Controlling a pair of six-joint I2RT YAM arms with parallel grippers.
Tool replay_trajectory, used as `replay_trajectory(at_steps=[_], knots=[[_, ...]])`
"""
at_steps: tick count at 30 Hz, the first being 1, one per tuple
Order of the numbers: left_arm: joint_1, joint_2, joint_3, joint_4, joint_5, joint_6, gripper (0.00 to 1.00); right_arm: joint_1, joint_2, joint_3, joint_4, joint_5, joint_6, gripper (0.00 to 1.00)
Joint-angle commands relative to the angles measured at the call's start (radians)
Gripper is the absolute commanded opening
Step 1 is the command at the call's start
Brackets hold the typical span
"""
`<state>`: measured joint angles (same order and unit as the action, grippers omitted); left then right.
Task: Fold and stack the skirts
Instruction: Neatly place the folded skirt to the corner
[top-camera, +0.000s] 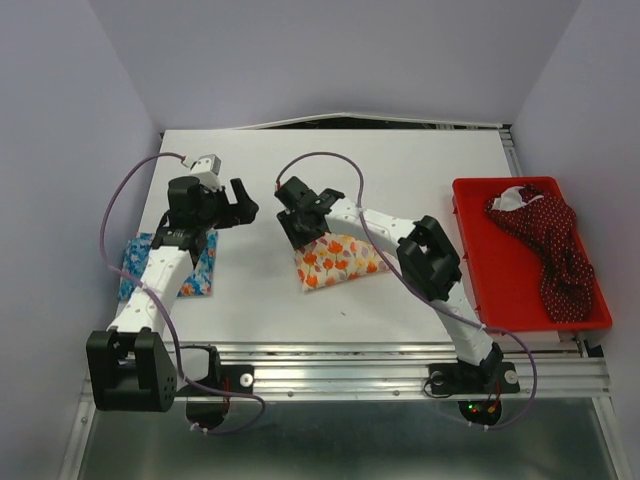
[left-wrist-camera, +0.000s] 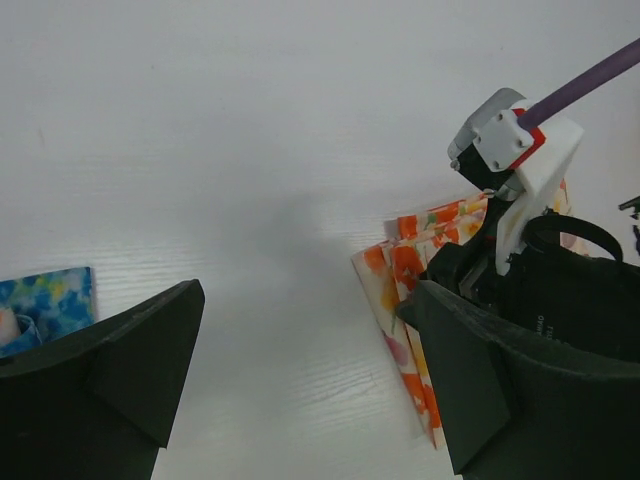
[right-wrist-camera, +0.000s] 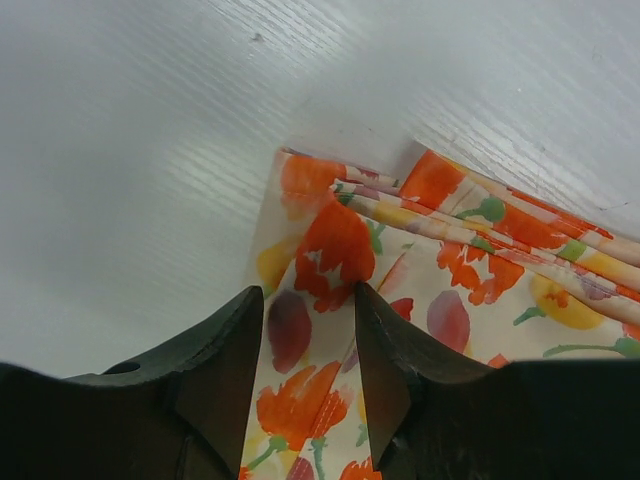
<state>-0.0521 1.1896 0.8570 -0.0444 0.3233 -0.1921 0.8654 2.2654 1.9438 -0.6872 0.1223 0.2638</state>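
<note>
Now | left gripper (left-wrist-camera: 302, 300) wide | right gripper (right-wrist-camera: 308, 300) narrowly parted over cream skirt (right-wrist-camera: 450, 320) | blue skirt (top-camera: 203, 272) (arm (top-camera: 160, 270) half-hides it)

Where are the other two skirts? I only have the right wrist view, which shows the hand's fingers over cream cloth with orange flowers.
Observer: The blue skirt lies as a flat rectangle at the table's left, partly hidden by the left arm.
Operator: And the third one?
Observer: The dark red skirt lies crumpled and unfolded in the red tray at the right.
Operator: Is the left hand holding anything?
Observer: No. The left hand is open and empty, over bare table between the blue skirt and the cream one.
</note>
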Motion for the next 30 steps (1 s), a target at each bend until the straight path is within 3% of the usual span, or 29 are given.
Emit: replay_trajectory(at_steps=[1, 9, 13, 19, 30], knots=[[0.006, -0.062, -0.055, 0.103, -0.013, -0.075, 0.99, 0.017, 0.028, 0.095, -0.055, 0.050, 0.012, 0.47], [0.006, -0.104, -0.153, 0.115, -0.038, -0.136, 0.99, 0.017, 0.103, 0.112, -0.083, 0.073, 0.011, 0.47], [0.006, -0.110, -0.164, 0.129, -0.026, -0.138, 0.99, 0.017, 0.053, 0.104, -0.077, 0.079, 0.005, 0.57], [0.006, -0.101, -0.161, 0.133, -0.041, -0.144, 0.99, 0.035, -0.018, 0.107, -0.081, 0.112, 0.023, 0.63], [0.006, -0.094, -0.174, 0.147, -0.055, -0.156, 0.99, 0.053, 0.029, 0.164, -0.101, 0.131, 0.031, 0.63]])
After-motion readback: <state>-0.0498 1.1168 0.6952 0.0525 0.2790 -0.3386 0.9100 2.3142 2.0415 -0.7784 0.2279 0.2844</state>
